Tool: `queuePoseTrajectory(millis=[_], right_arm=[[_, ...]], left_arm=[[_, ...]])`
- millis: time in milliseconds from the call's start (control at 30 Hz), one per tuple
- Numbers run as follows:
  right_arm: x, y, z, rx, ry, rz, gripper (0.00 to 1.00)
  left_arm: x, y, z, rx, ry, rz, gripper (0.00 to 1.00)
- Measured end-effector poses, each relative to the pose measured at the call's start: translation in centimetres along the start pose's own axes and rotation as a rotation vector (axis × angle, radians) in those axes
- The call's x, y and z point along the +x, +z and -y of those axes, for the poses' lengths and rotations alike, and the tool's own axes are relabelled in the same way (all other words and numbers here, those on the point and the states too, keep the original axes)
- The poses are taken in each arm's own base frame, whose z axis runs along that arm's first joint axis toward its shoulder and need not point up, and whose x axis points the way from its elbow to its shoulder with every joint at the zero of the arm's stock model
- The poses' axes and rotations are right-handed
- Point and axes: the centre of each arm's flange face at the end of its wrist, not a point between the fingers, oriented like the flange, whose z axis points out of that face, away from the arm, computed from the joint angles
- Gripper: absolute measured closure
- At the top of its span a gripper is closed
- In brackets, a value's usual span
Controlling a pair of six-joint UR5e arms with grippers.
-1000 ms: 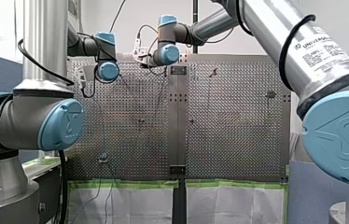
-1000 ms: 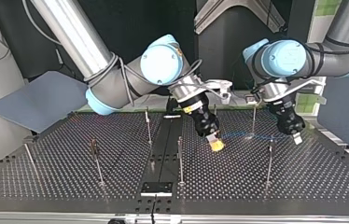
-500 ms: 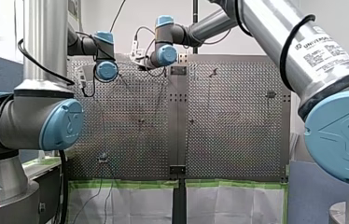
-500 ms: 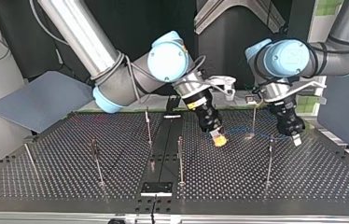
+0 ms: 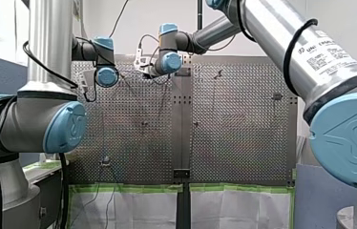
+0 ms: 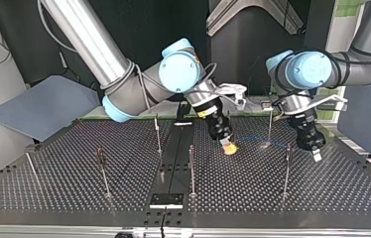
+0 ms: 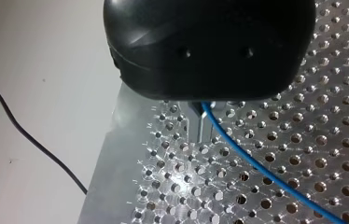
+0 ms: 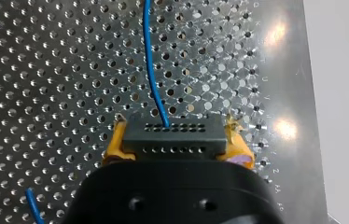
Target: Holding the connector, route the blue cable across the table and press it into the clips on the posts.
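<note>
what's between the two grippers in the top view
The blue cable runs from my right gripper to my left gripper, past a thin post; the top view shows it.

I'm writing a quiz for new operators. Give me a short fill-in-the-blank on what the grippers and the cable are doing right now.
My right gripper clamps a black ____ between its yellow pads.
The cable leaving it is ____.
In the top view, my left gripper hangs at the view's ____ side.
Missing words: connector; blue; right.
</note>
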Motion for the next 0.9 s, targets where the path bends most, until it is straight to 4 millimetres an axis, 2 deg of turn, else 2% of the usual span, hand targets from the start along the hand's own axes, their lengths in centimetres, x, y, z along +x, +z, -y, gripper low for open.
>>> queuePoseTrajectory(millis=[433, 900], right_arm=[[2.1, 1.6, -1.5, -0.014, 0.001, -0.05, 1.0], [1.9, 2.0, -2.9, -0.059, 0.001, -0.053, 1.0]], left_arm=[[2.7, 4.4, -0.9, 0.044, -0.019, 0.0, 1.0], [2.0, 7.3, -3.6, 0.079, -0.065, 0.048, 1.0]])
